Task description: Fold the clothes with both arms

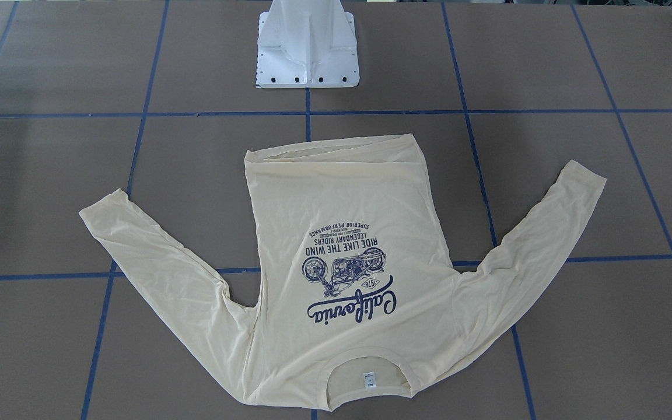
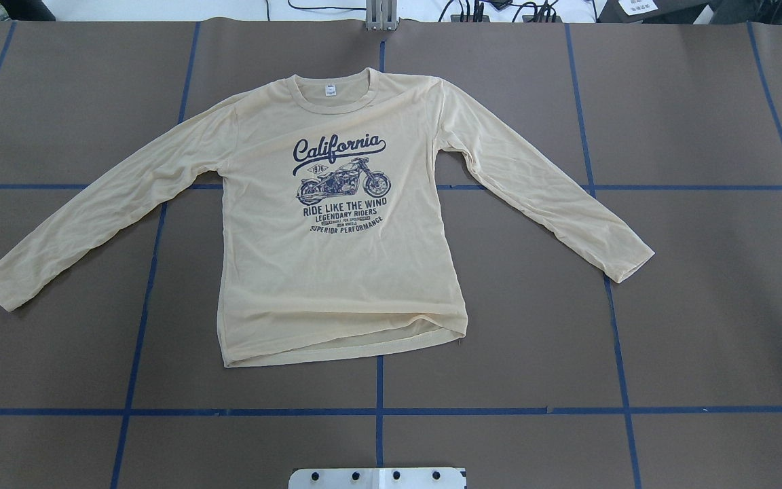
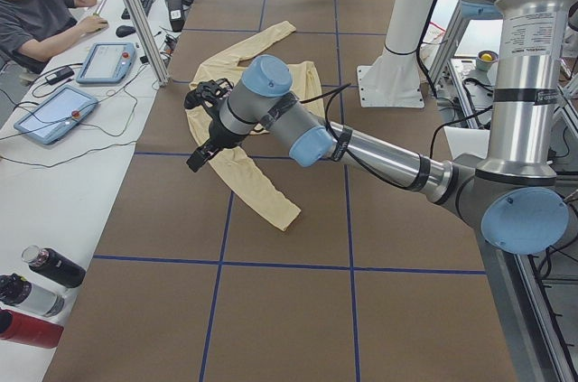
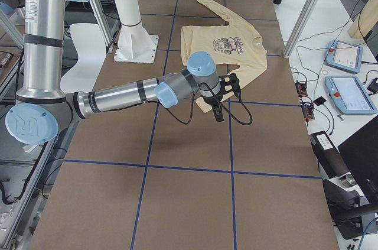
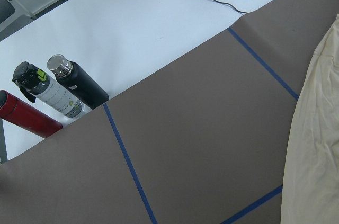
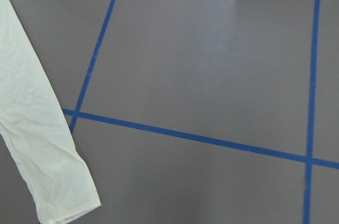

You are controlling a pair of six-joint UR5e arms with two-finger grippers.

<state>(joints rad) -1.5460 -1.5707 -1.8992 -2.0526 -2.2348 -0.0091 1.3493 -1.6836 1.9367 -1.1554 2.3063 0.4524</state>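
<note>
The pale cream-yellow long-sleeved shirt [image 2: 337,272] lies flat and print-up on the brown table, both sleeves spread out and down; it also shows in the front view [image 1: 342,204]. Neither arm appears in the overhead or front views. In the exterior left view the near left arm reaches out, its black left gripper [image 3: 200,149] above the shirt's near sleeve [image 3: 257,188]. In the exterior right view the right gripper [image 4: 219,111] hovers above the other sleeve's cuff [image 4: 204,103]. Both are open. The wrist views show sleeve cloth [image 5: 318,144] [image 6: 37,144], no fingers.
The white pedestal base [image 1: 307,46] stands behind the shirt's hem. Blue tape lines [image 2: 379,411] grid the table. Three bottles [image 5: 63,89] stand on the white bench past the table's left end. An operator [image 3: 36,12] and teach pendants [image 3: 54,111] are at the far side.
</note>
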